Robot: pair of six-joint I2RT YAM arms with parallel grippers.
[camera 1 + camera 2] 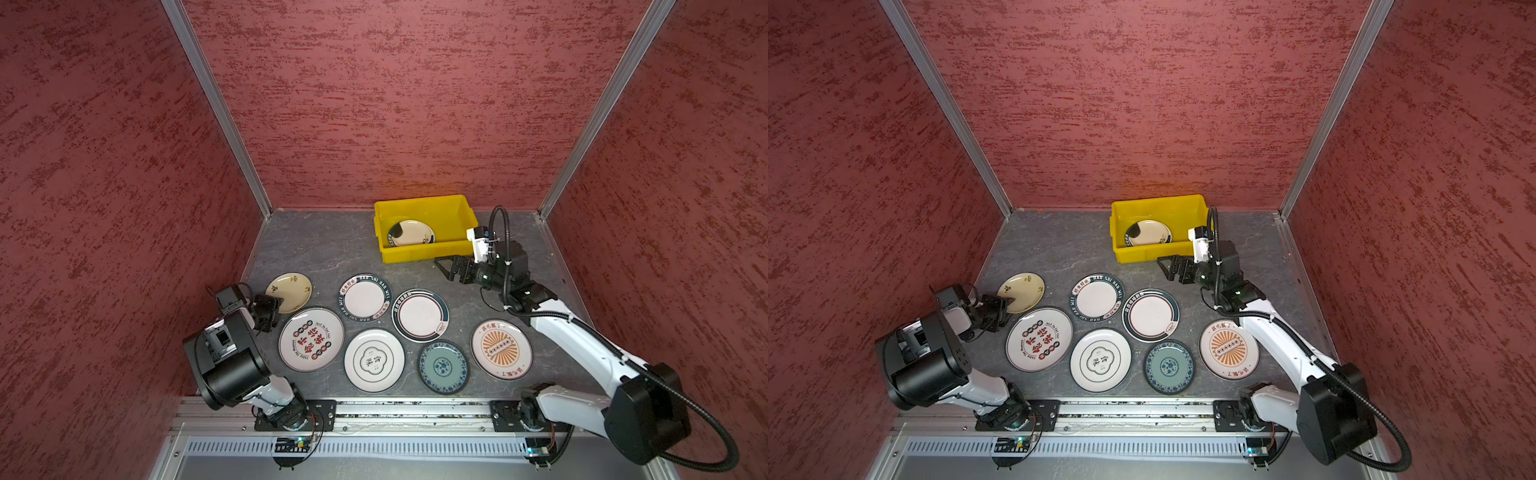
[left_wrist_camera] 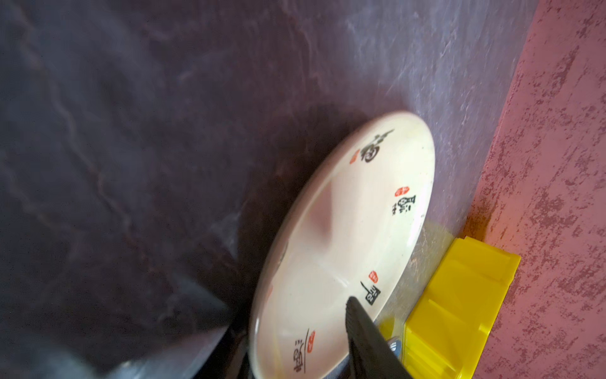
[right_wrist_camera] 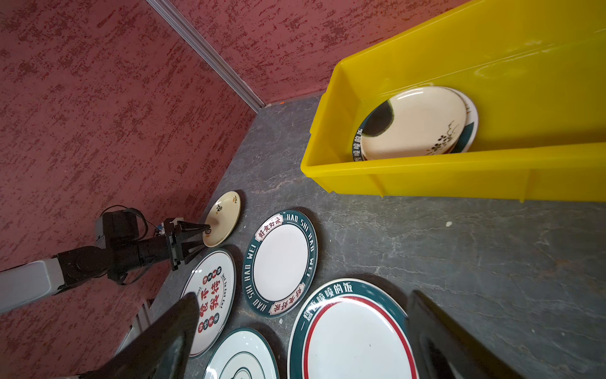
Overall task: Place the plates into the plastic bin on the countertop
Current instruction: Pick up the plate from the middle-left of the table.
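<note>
Countertop [image 3: 426,246]: L fingers [image 3: 193,226] straddle cream plate [image 3: 226,213] rim, grip unclear; R fingers [image 3: 157,347] apart.

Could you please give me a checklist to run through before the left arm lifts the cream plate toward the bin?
1. Left gripper jaws straddle the rim of the cream plate: ok.
2. Grip tight enough to carry it: cannot tell; the plate looks tilted off the countertop, but full closure is not visible.
3. Room in the yellow bin: ok; two stacked plates sit at one end and the other end is bare.
4. Right gripper open and empty: ok.
5. Approach to the bin free: cannot tell; the right gripper hovers just before the bin's front wall and may need to back off.
</note>
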